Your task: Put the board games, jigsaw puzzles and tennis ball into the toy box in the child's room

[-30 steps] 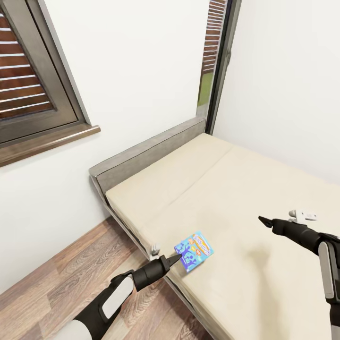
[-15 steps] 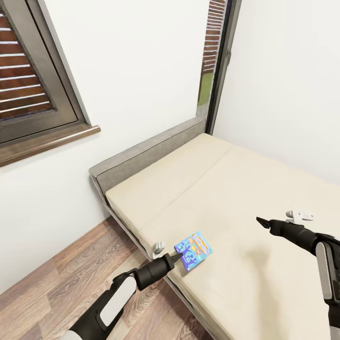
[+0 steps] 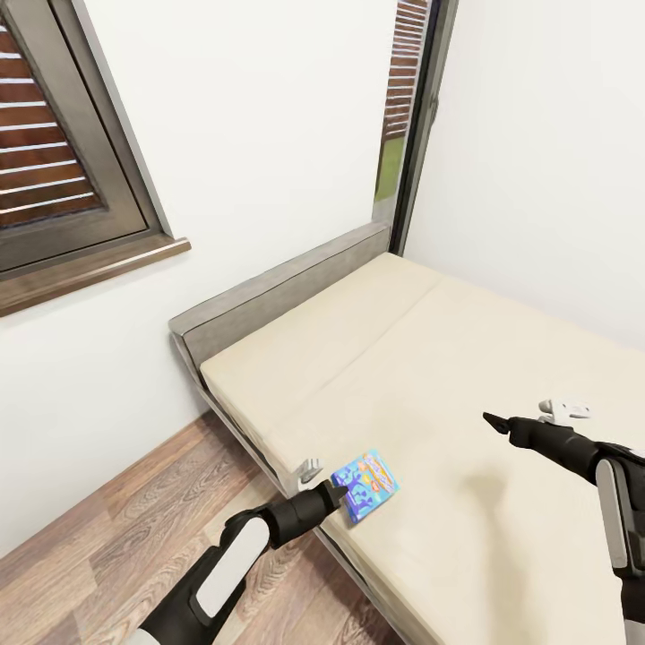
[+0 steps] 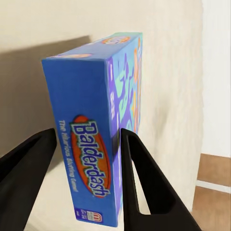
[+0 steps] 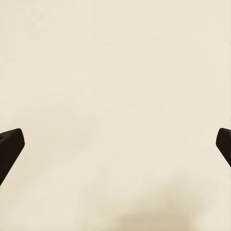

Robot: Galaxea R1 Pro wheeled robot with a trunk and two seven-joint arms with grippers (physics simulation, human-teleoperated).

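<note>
A small blue board game (image 3: 367, 474), printed "Balderdash" (image 4: 91, 159), sits tilted near the front edge of the beige bed (image 3: 448, 349). My left gripper (image 3: 337, 490) reaches it from the floor side. In the left wrist view its two black fingers (image 4: 139, 178) press the box's broad faces, so the gripper (image 4: 86, 132) is shut on it. My right gripper (image 3: 493, 419) hovers above the middle of the mattress, open, with only bare mattress between its fingers (image 5: 9, 147). The table, toy box, puzzles and tennis ball are out of view.
The grey headboard (image 3: 278, 291) stands against the white wall at the bed's far end. A dark-framed window with a wooden sill (image 3: 90, 260) is at the left and a tall narrow window (image 3: 408, 116) in the corner. Wood-plank floor (image 3: 116, 528) runs beside the bed.
My left arm has pushed a little further toward the bed, and the blue box has shifted slightly with it. The right gripper has drifted a touch to the left.
</note>
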